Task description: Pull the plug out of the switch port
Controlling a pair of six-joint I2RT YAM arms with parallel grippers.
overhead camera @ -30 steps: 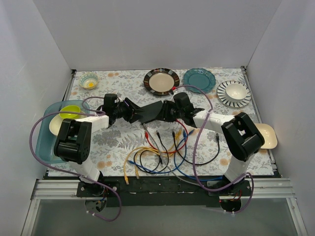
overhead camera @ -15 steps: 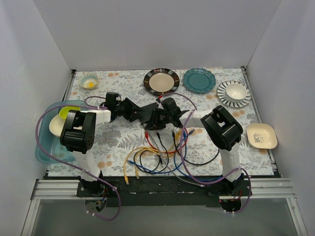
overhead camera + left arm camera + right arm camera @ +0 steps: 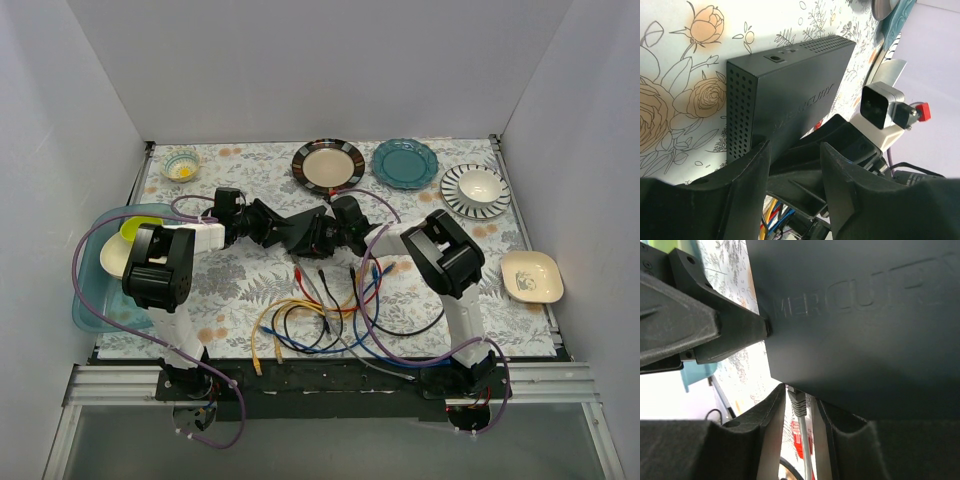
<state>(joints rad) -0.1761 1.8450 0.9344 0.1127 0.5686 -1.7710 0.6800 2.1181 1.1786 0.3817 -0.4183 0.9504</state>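
Observation:
The switch (image 3: 298,232) is a flat black box at the table's middle, between both grippers. In the left wrist view the switch (image 3: 790,95) shows its logo face and perforated end. My left gripper (image 3: 272,228) is at its left end, jaws apart (image 3: 795,147), with one fingertip (image 3: 752,170) over the switch's corner. My right gripper (image 3: 325,238) is at the socket edge. In the right wrist view the right gripper (image 3: 800,396) is open, and its fingers (image 3: 770,420) straddle a grey plug (image 3: 799,407) seated in the switch (image 3: 865,315), with narrow gaps either side.
Loose yellow, blue, black and red cables (image 3: 320,310) lie in front of the switch, and a red plug (image 3: 796,437) lies below the grey one. Plates (image 3: 328,165) (image 3: 405,162) (image 3: 475,190) line the back. A white dish (image 3: 531,276) is at the right and a teal tray (image 3: 90,300) at the left.
My right arm has swung left and its gripper has closed in on the switch's socket edge. The left gripper has stayed at the switch's left end.

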